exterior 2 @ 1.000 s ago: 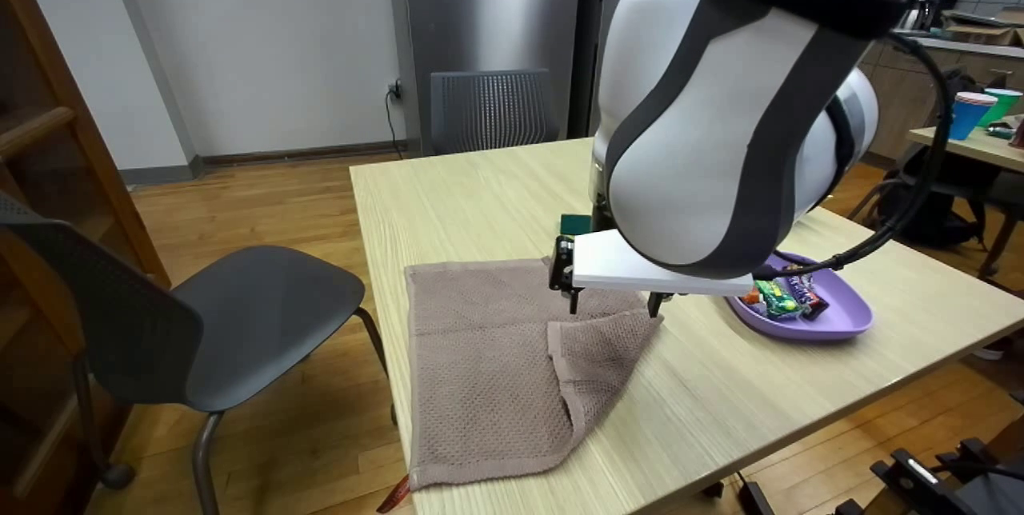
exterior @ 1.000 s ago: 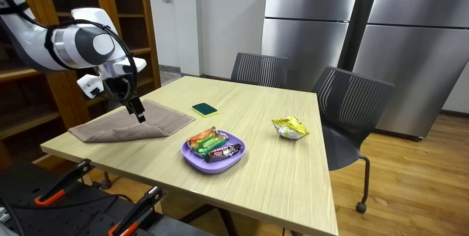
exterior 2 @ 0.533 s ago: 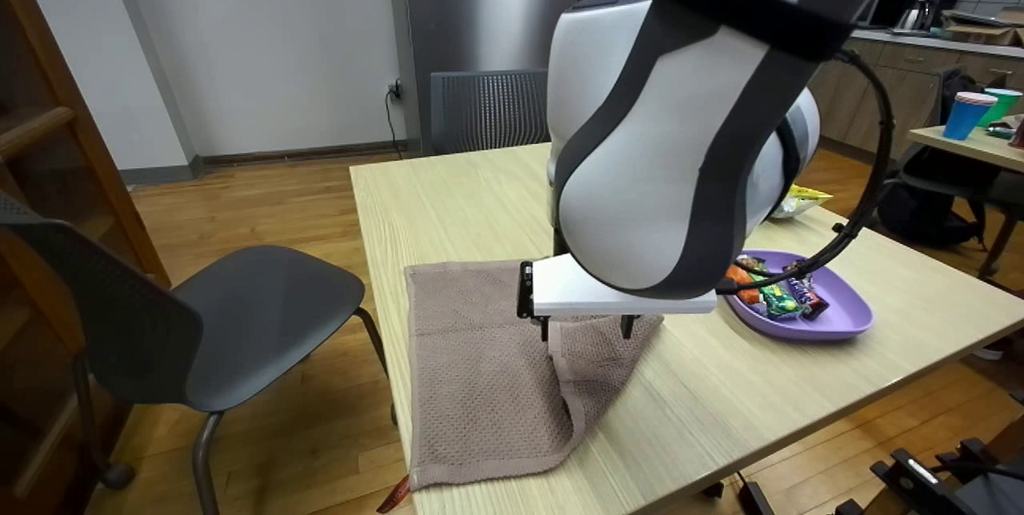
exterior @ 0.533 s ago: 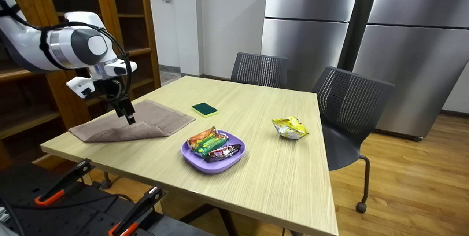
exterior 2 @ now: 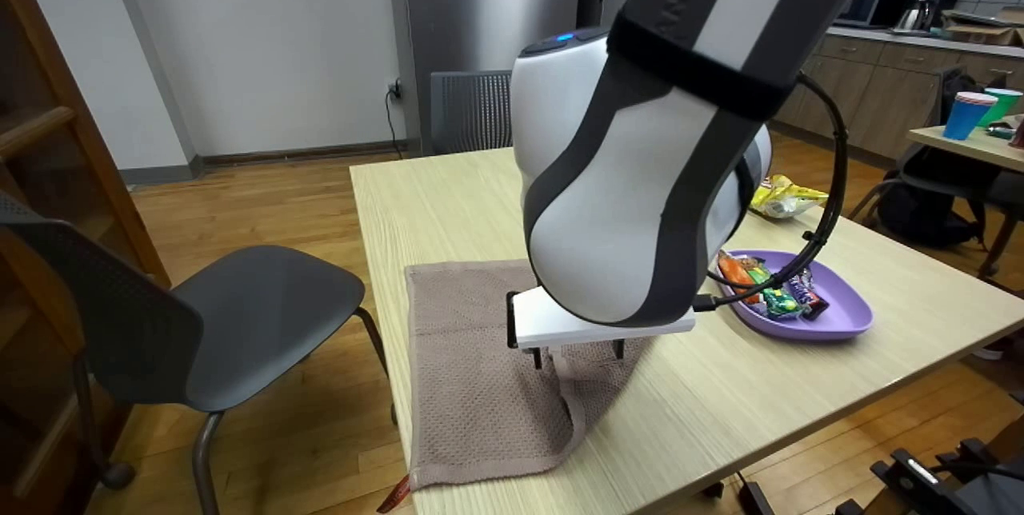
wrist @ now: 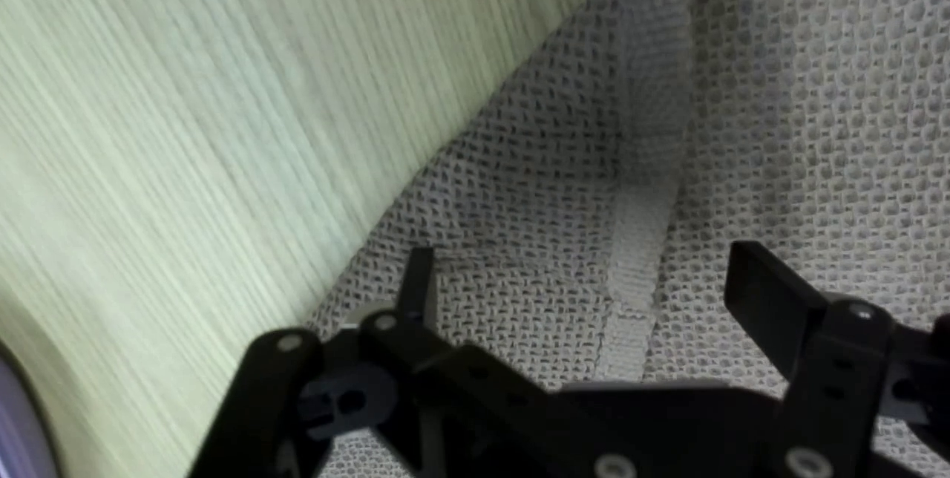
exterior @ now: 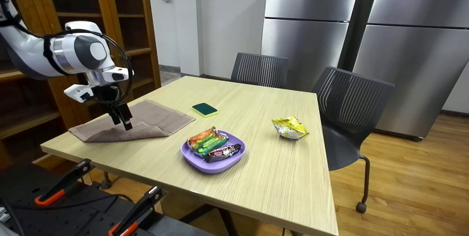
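My gripper (exterior: 122, 124) is open above a brown-grey towel (exterior: 157, 113) lying on the table. In an exterior view, the gripper (exterior 2: 578, 355) hangs over the towel's folded-over corner (exterior 2: 606, 387). In the wrist view, the fingers (wrist: 582, 255) stand wide apart with nothing gripped between them. The towel's pale hem (wrist: 642, 240) runs between them; the folded flap (wrist: 519, 174) lies on its left. I cannot tell whether the fingertips touch the cloth. A green and yellow sponge (exterior: 204, 109) lies beyond the towel; the arm hides it in an exterior view.
A purple plate (exterior: 212, 169) holds a green-orange packet (exterior: 209, 141) and a dark wrapped bar (exterior: 222, 153). A yellow snack bag (exterior: 290, 128) lies farther off on the table (exterior: 278, 192). Chairs (exterior: 351, 115) (exterior 2: 268, 315) stand around the table. A wooden cabinet (exterior: 150, 34) stands behind the arm.
The arm has moved down and left in both exterior views, lowering the open gripper over the towel's folded corner. The yellow bag has come into view from behind the arm. The towel looks unmoved.
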Motion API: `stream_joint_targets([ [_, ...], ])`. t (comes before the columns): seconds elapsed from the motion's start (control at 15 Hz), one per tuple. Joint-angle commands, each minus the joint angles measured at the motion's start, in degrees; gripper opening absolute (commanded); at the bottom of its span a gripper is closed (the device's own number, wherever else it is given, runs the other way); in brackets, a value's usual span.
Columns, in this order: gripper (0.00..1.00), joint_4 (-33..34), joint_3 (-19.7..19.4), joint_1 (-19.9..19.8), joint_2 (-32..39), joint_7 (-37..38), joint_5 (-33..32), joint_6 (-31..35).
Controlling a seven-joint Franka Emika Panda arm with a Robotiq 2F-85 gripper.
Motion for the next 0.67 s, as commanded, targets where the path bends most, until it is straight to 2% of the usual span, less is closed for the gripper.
stream_joint_targets([
  [0.0,1.0,1.84,1.66,-2.01,0.45,2.23,-2.6,-2.92],
  [0.6,1.0,1.49,1.69,-2.75,1.18,2.91,-5.3,-5.02],
])
